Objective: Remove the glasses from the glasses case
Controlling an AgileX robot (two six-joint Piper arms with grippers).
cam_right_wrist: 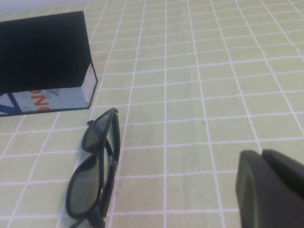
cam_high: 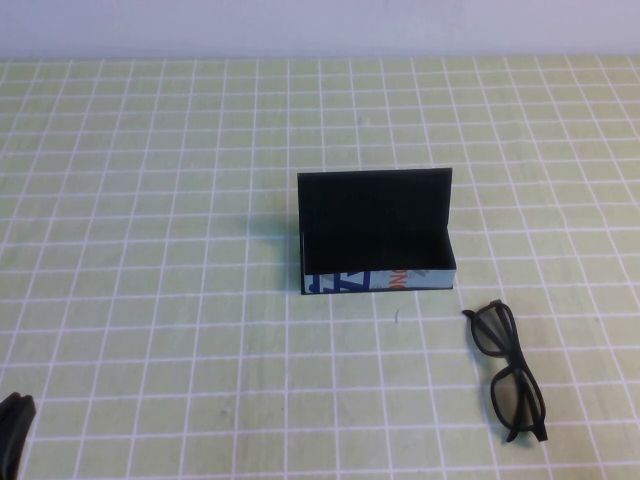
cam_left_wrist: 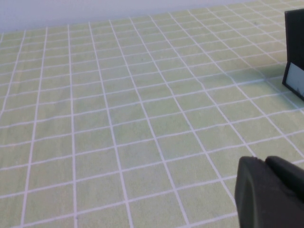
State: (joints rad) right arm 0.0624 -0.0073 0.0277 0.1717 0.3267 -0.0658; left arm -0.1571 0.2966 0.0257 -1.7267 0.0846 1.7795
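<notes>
The glasses case (cam_high: 375,205) stands open at the table's middle, lid upright, black inside showing nothing in it, pale lettered front facing me. The black glasses (cam_high: 489,336) lie folded on the table to the right and in front of the case, apart from it. The right wrist view shows the case (cam_right_wrist: 45,52) and the glasses (cam_right_wrist: 87,190). My right gripper (cam_right_wrist: 261,152) is shut and empty, off to the side of the glasses; it is out of the high view. My left gripper (cam_high: 14,430) sits at the near left edge, shut and empty (cam_left_wrist: 264,159).
The table is covered with a pale green cloth with a white grid (cam_high: 180,300). A pale wall runs along the far edge. The case's corner (cam_left_wrist: 294,71) shows far off in the left wrist view.
</notes>
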